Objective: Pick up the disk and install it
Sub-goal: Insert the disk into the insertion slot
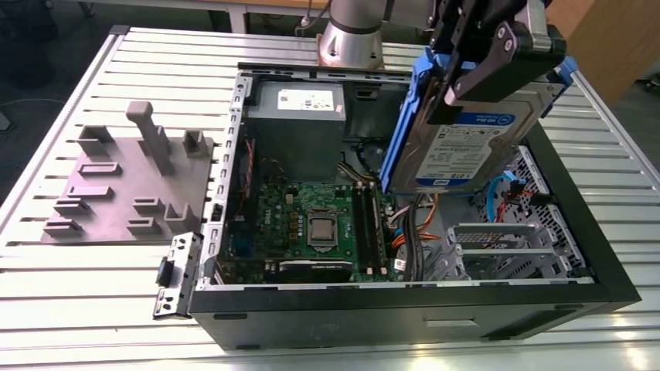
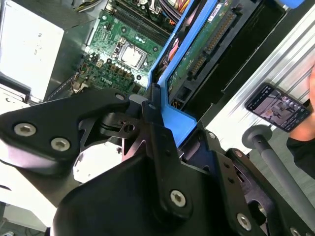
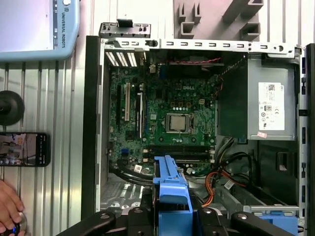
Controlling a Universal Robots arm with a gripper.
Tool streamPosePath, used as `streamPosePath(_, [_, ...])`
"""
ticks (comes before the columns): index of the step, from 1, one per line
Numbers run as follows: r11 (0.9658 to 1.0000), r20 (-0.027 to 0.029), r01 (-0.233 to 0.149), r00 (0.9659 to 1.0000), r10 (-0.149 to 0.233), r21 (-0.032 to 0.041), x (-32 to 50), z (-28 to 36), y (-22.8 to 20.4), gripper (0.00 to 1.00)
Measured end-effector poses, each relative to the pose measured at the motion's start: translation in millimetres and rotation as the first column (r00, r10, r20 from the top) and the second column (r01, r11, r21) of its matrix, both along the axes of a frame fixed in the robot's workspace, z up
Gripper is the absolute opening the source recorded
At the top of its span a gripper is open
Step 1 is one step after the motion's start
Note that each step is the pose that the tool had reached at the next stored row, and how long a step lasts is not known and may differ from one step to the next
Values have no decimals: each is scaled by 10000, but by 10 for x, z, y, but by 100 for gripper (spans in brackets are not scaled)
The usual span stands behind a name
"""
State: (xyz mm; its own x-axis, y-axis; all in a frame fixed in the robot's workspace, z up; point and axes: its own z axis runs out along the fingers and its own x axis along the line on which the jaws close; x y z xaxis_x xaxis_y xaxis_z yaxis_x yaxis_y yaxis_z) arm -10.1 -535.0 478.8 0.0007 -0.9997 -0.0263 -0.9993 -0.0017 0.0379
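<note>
Open computer case (image 1: pixel 413 309), grey fixture (image 1: pixel 129 182), phone (image 3: pixel 24 149).

Gripper (image 1: pixel 477 73) clamped on the disk (image 1: pixel 466 127), fingers (image 1: pixel 484 77) pinching its upper edge. Disk held upright and tilted, label facing camera, blue bracket round the edges, above the open computer case (image 1: pixel 413 297), toward the exterior view's right. Inside the case: green motherboard (image 1: pixel 309 224), grey power supply (image 1: pixel 297 127), orange cables (image 1: pixel 418 236). Grey fixture block (image 1: pixel 129 182) on slatted bench (image 1: pixel 83 278), the exterior view's left.
</note>
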Motion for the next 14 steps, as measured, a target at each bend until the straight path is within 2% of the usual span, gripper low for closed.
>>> streamPosePath(14, [10000,0,-1,10000,1,0,5,-8,-4,37])
